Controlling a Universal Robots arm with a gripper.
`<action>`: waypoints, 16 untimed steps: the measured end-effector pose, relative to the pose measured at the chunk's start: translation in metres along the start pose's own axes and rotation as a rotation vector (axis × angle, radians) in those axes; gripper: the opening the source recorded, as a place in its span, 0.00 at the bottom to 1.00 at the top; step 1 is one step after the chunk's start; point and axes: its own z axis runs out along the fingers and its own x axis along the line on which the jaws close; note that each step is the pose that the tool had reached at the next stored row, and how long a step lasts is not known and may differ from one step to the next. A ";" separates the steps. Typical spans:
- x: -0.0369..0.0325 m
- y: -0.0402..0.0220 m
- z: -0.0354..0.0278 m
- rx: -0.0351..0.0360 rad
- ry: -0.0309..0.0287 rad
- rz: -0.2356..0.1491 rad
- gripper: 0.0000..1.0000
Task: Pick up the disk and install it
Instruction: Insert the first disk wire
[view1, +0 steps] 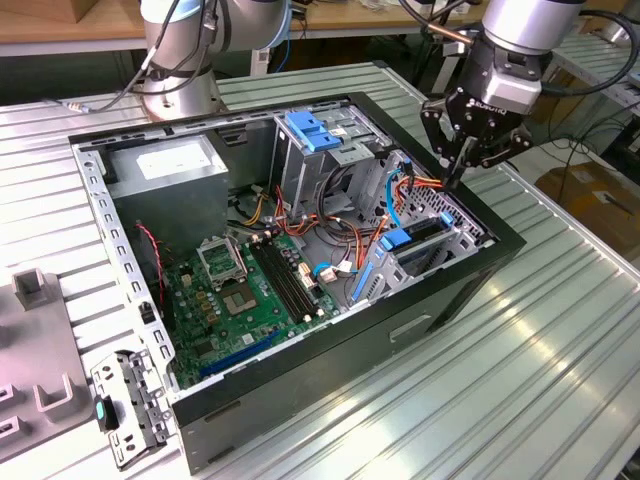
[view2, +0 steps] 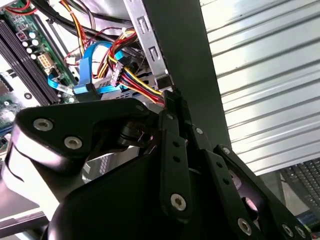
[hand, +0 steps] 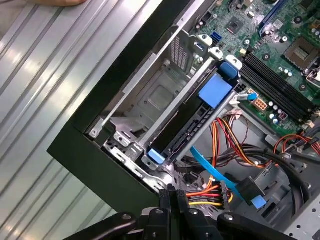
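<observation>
One gripper (view1: 453, 172) hangs over the open computer case (view1: 330, 350) at the exterior view's right. Its jaws are closed on the wires of a power cable, above the corner where the disk (view1: 425, 232) sits slotted in the metal cage. In the second wrist view, the closed fingertips (view2: 172, 107) hold a bundle of red, yellow and black wires (view2: 135, 80). In the first wrist view, the disk (hand: 184, 125) lies inside the cage (hand: 160, 95) with blue tabs at both ends, apart from the gripper (hand: 172, 192).
</observation>
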 end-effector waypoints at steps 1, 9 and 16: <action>-0.0001 0.0002 0.0000 -0.0017 0.0005 0.024 0.16; -0.0005 0.0005 -0.0001 -0.0154 0.0048 0.204 0.16; -0.0033 0.0042 -0.0004 -0.0234 0.0072 0.308 0.16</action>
